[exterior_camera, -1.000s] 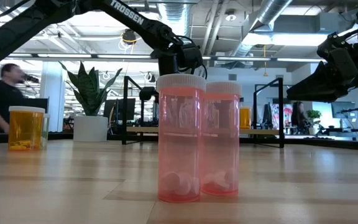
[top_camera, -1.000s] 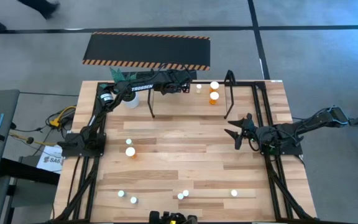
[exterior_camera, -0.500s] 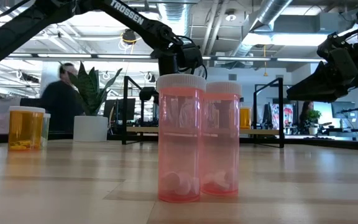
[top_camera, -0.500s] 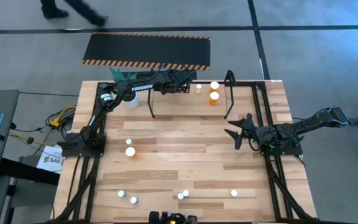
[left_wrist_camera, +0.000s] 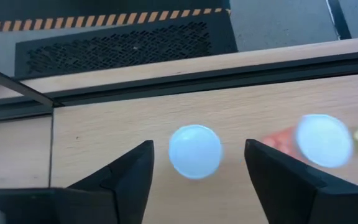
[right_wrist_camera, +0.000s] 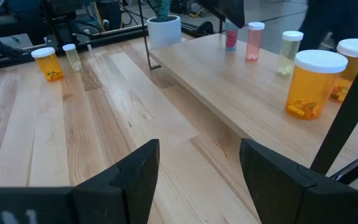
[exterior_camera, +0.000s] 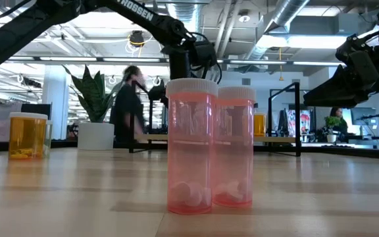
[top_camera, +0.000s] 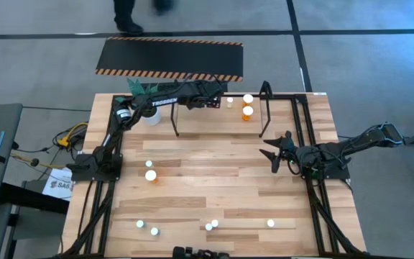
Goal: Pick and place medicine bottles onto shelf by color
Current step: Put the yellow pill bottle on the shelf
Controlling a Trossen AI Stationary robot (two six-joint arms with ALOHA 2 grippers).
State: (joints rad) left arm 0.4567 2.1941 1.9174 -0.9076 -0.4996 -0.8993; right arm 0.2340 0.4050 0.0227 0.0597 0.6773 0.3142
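The shelf (top_camera: 264,108) is a black tube frame with a wooden board at the table's far edge. On it stand two larger orange bottles (top_camera: 248,106) and a row of small ones, red, pink and greenish (right_wrist_camera: 254,40). My left gripper (top_camera: 220,101) hangs open above the shelf, pointing down. Its fingers stand on either side of a small white-capped bottle (left_wrist_camera: 195,151) without touching it. My right gripper (top_camera: 273,152) is open and empty over the table's right half. Two pink bottles (exterior_camera: 191,145) stand near the table's near edge.
An orange bottle and a small one (top_camera: 150,173) stand at the table's left. Several small bottles (top_camera: 212,225) stand along the near edge. A white pot with a plant (top_camera: 149,115) stands at the far left by the shelf. A person (exterior_camera: 129,105) walks beyond the far edge.
My left gripper has risen a little above the shelf and is opening wider. A person behind the table has walked from left to right. The bottles have kept their places.
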